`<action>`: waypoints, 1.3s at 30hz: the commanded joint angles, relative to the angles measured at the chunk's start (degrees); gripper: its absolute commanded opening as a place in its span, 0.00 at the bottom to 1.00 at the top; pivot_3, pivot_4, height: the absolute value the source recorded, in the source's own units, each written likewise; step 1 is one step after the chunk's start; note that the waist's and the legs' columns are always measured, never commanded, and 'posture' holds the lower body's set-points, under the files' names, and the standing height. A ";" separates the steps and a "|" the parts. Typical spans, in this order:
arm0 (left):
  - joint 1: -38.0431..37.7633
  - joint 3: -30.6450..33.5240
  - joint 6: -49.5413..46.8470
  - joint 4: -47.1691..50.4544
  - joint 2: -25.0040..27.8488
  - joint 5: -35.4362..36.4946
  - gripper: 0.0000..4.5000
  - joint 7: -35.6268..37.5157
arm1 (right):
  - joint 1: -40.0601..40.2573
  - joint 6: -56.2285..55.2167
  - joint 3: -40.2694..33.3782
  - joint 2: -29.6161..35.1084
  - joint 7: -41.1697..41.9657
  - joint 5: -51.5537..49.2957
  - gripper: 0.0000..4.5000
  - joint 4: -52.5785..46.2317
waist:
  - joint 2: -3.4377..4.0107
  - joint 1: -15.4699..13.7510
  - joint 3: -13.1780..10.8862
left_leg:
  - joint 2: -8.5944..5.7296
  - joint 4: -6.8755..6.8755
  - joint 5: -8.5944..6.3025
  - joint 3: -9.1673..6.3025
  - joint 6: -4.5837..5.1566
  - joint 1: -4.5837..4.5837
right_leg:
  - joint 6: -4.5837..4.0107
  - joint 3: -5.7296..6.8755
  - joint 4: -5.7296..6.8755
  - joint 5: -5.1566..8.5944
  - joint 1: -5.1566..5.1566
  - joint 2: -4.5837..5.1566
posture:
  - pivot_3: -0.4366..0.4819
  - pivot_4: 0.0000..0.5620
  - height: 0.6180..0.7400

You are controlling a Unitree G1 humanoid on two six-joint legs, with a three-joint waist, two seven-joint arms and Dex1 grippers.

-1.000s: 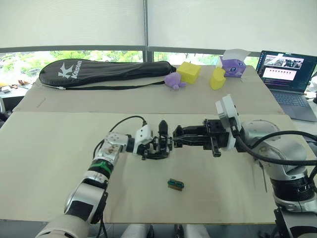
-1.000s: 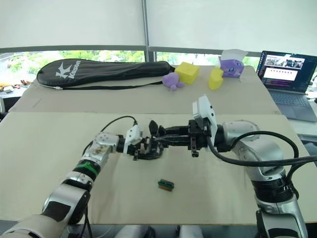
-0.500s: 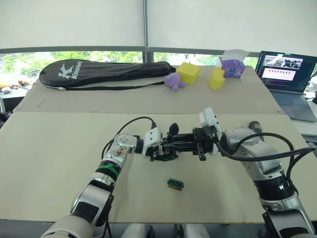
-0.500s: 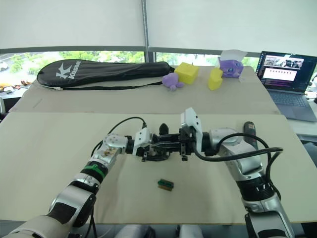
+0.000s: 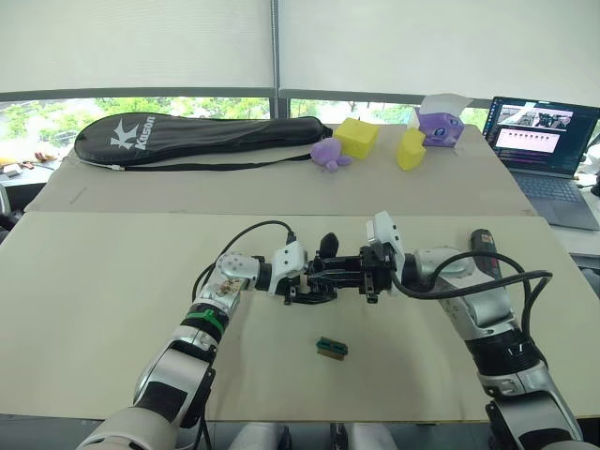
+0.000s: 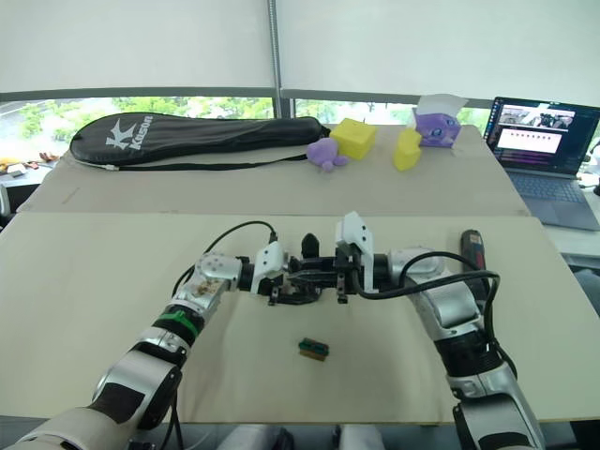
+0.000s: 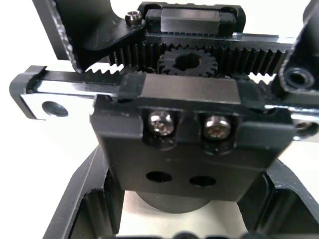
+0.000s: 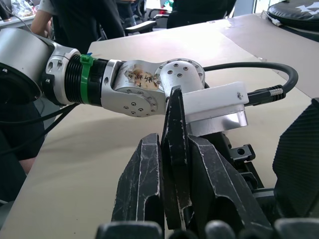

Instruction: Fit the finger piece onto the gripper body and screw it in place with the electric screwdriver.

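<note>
Over the last second our right gripper [image 8: 174, 199] has come down from just above and now meets the left gripper [image 5: 302, 278] over the middle of the table [image 5: 103, 309]. The right gripper's fingers are clamped on the finger piece [image 8: 174, 144], which stands upright between them. The left gripper holds the gripper body [image 7: 189, 129] pinched between its fingers; the body's rack, pinion and two mounting screws face the left wrist camera. In our judgement, this closes the approach: the piece is now just beside the body, ready for seating, but not yet fitted.

The screwdriver [image 5: 482, 241] lies on the table behind the right arm, untouched. A small green-brown block [image 5: 332, 348] lies nearer us, apart from both grippers. A racket bag [image 5: 197, 136], yellow and purple toys [image 5: 358, 137] and a laptop [image 5: 544, 131] sit well beyond. With both grippers occupied, the screwdriver cannot be picked up until one lets go.
</note>
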State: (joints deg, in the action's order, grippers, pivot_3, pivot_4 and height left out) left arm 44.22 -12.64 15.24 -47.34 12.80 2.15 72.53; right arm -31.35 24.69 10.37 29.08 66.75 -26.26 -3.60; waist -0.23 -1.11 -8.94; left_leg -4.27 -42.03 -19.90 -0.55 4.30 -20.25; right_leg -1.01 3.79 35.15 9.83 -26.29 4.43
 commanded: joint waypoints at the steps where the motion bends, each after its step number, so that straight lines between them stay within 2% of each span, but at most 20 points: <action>1: 0.25 -0.41 0.54 -0.39 0.11 -0.99 0.52 -1.26 | -0.73 -1.79 0.01 0.42 1.33 0.96 0.07 1.47 | 0.00 0.01 0.01 | 0.00 0.00 0.00 0.00 0.00 0.00 | 0.00 0.00 0.00 0.00 0.01 0.00 | 0.48 0.27 1.00; 20: 0.67 -0.32 0.96 -0.77 0.46 -1.27 0.52 -1.79 | -0.32 -4.36 0.02 1.52 4.40 2.27 0.07 5.32 | 0.00 0.02 0.07 | 0.00 -0.03 0.00 -0.01 0.00 0.02 | 0.00 0.00 0.01 0.00 0.02 0.01 | 0.48 0.27 1.00; 30: 1.17 -0.36 1.16 -1.29 0.39 -1.18 0.52 -2.02 | 0.30 -5.65 0.58 -1.10 3.43 2.39 0.07 10.31 | 0.00 0.19 0.37 | 0.00 -0.03 0.00 -0.01 0.00 0.09 | 0.00 -0.02 0.02 0.00 0.10 0.01 | 0.48 0.27 1.00; 36: 0.54 -0.23 0.96 -0.50 0.63 -0.99 0.52 -2.05 | 2.73 -10.65 -1.18 -2.40 4.95 2.55 0.07 14.08 | 0.02 0.27 0.43 | 0.00 -0.02 0.00 -0.01 0.00 0.10 | 0.00 -0.03 0.02 0.00 0.10 0.01 | 0.48 0.27 1.00; 39: 0.49 -0.18 0.86 -0.26 0.85 -0.93 0.52 -1.95 | 2.54 -13.74 0.46 -2.07 6.75 4.91 0.07 16.66 | 0.02 0.29 0.47 | 0.00 -0.02 0.00 -0.02 0.00 0.14 | 0.00 -0.03 0.03 0.00 0.12 0.01 | 0.48 0.27 1.00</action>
State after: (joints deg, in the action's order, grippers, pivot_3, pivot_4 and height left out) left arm 44.31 -12.94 16.10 -48.26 13.00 1.82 71.72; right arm -30.46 11.56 8.73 25.94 73.23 -25.99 8.71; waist -0.21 -0.82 -8.47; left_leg -4.27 -42.05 -19.90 -0.56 4.30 -20.09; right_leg -1.01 3.75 35.18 9.83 -26.16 4.44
